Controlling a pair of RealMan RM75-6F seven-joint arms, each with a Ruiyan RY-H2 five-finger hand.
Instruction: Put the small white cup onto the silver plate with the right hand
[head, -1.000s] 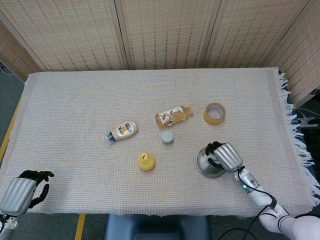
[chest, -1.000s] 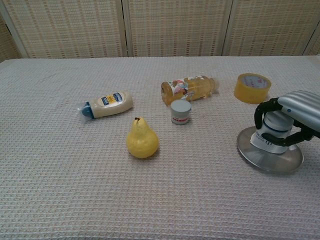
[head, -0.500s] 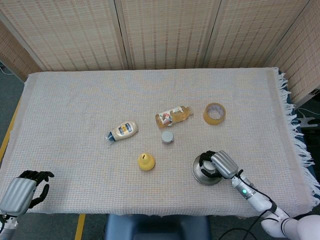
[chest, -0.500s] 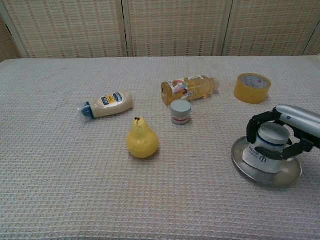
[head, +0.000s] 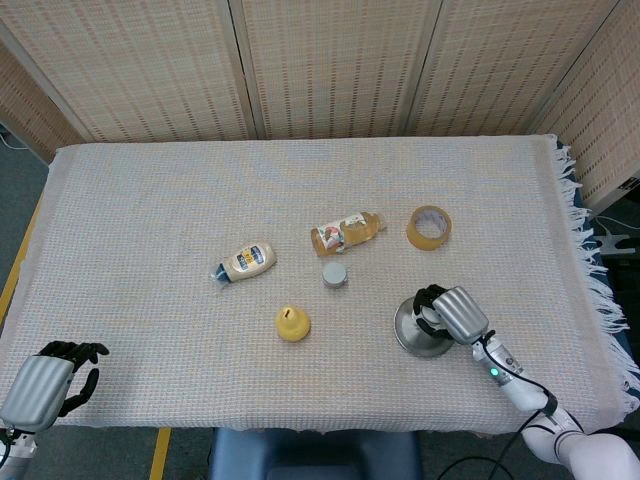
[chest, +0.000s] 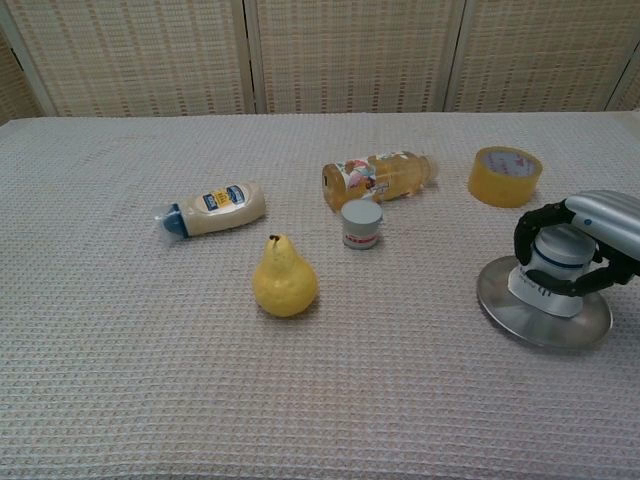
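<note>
- Lower right of the chest view: our right robot hand (chest: 590, 245) has its dark fingers (chest: 527, 232) wrapped around the small white cup with a blue band (chest: 553, 268), gripping it
- The cup sits over the round silver metal plate (chest: 520, 312); its base looks to be on or just above the plate, and we cannot tell which
- In the head view the same right robot hand (head: 452, 313) covers most of the cup, with the plate's rim (head: 404, 330) showing to its left
- To finish well, we would settle the cup flat near the plate's middle, check it stands upright, then spread the fingers evenly so none drags the cup sideways
- We judge the thin plate may slide on the woven cloth of the worktop (chest: 120, 380), so we would lift straight up after release, not sweep across
- The left robot hand (head: 45, 385) rests at the lower left of the head view, fingers curled in on nothing
- The yellow pear (chest: 284, 278) and small grey-lidded jar (chest: 361, 224) lie well apart from the plate
</note>
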